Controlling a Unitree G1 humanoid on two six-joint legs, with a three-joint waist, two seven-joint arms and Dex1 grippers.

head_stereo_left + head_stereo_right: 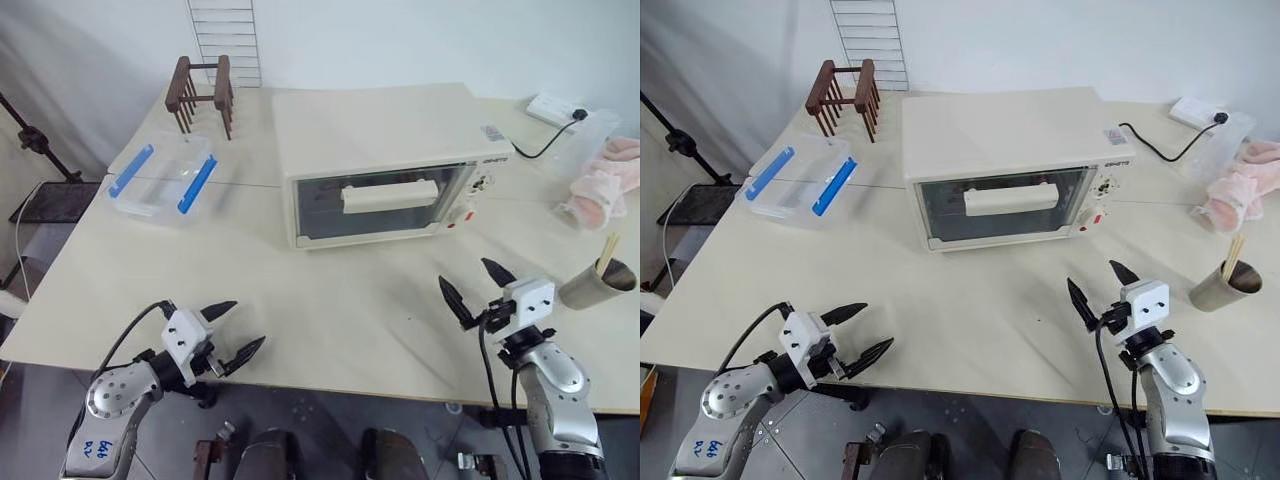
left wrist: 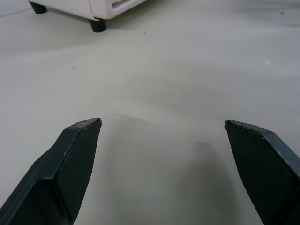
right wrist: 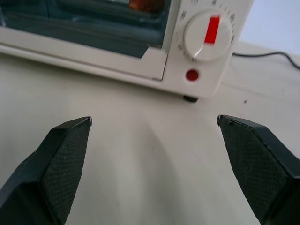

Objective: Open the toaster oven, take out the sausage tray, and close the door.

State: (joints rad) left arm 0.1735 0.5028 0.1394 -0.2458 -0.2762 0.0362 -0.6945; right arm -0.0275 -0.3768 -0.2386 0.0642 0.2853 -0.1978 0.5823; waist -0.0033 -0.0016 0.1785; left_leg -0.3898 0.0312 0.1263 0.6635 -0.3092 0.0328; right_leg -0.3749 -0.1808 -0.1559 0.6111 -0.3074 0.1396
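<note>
two end effectors hover with fingers spread wide and empty over the near edge of the worktop, the left end effector well short of the oven, the right end effector nearer, facing its knob. the oven stands mid-worktop with its door shut. behind the glass, the tray cannot be made out. a clear box lies left of the oven.

Bare counter lies open at twelve o'clock up to the toaster oven; cup crowds three o'clock.
</note>
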